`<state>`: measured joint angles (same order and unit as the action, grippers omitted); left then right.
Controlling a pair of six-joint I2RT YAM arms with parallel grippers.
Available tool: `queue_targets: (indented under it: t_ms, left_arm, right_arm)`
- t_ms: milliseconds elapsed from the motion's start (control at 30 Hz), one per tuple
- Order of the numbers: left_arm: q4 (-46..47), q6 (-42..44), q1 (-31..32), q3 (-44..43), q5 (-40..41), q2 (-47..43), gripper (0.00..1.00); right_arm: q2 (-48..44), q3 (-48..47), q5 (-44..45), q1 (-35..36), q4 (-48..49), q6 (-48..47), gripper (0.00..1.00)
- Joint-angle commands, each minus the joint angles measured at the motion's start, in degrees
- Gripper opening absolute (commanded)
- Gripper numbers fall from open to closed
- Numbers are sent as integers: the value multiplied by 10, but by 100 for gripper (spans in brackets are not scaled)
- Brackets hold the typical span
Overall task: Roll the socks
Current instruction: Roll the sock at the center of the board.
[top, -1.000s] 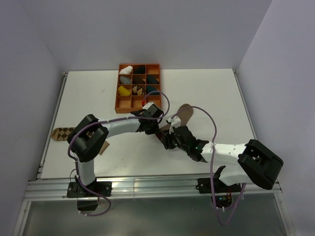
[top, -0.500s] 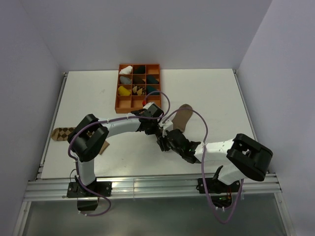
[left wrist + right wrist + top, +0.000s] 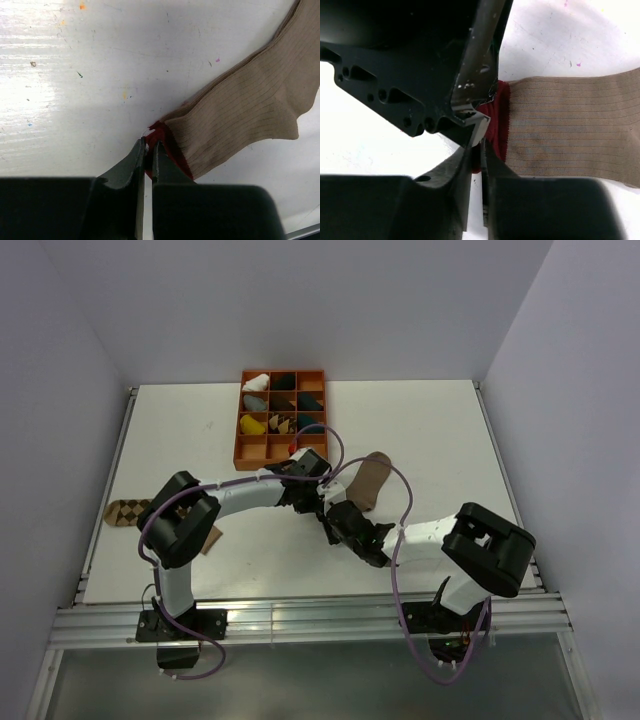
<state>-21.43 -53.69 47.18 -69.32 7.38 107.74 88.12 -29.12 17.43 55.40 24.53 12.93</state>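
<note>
We see left gripper (image 3: 148, 145) pinching red cuff (image 3: 500, 120) of tan sock (image 3: 245, 120); right gripper (image 3: 481, 150) nips same cuff, touching left's fingers.

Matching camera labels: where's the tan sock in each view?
Top external: tan sock just right of centre, angled up-right; its cuff end is hidden.
Left wrist: right half, running from the upper right corner down to bottom centre.
Right wrist: right half, lying horizontally.
Shared landmark: dark red cuff, visible in both wrist views only.
</note>
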Motion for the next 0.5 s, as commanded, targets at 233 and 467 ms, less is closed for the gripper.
queue_targets:
  t_ms: [233,467]
  left_arm:
    - [36,-28,-33,31,-12,-64,51]
    - [110,-85,-70,135,-14,-142,71]
  right_arm:
    - [-25,-13,-63,-27,-48,46,0]
    - [-66,19,-244,-116,-8,143,0]
